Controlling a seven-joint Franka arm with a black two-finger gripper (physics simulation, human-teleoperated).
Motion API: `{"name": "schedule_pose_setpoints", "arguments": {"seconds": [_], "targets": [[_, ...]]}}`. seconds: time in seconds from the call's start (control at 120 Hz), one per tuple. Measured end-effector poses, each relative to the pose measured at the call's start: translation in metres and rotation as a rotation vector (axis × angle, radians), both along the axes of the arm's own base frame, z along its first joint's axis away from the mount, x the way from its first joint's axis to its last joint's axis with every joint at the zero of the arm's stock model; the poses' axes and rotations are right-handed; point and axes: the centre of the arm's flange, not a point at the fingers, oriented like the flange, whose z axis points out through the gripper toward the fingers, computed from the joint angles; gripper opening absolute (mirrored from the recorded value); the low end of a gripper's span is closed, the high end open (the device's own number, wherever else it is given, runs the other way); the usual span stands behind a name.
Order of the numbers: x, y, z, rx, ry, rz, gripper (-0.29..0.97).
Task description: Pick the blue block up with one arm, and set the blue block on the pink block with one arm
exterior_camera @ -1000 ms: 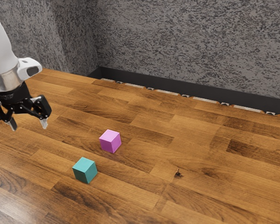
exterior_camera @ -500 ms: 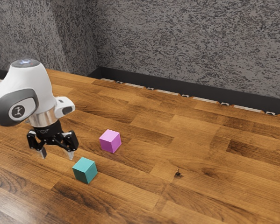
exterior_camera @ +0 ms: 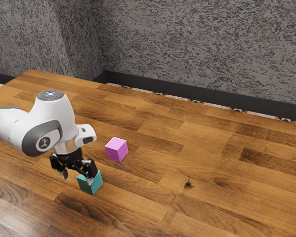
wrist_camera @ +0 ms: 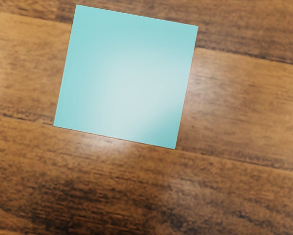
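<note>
Now the end effector (exterior_camera: 77, 175), having swung in from the exterior view's left, is hovering open directly over the blue block (exterior_camera: 92, 184), which is sitting ungrasped on the surface (exterior_camera: 212, 163) near the pink block (exterior_camera: 116, 148).

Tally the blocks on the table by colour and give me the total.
blue block: 1
pink block: 1
Total: 2
</note>
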Motion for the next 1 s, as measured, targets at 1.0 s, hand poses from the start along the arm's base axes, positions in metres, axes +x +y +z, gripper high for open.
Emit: {"name": "schedule_pose_setpoints", "arguments": {"seconds": [1.0], "targets": [[0.055, 0.016, -0.051, 0.008, -0.015, -0.102, 0.68]]}}
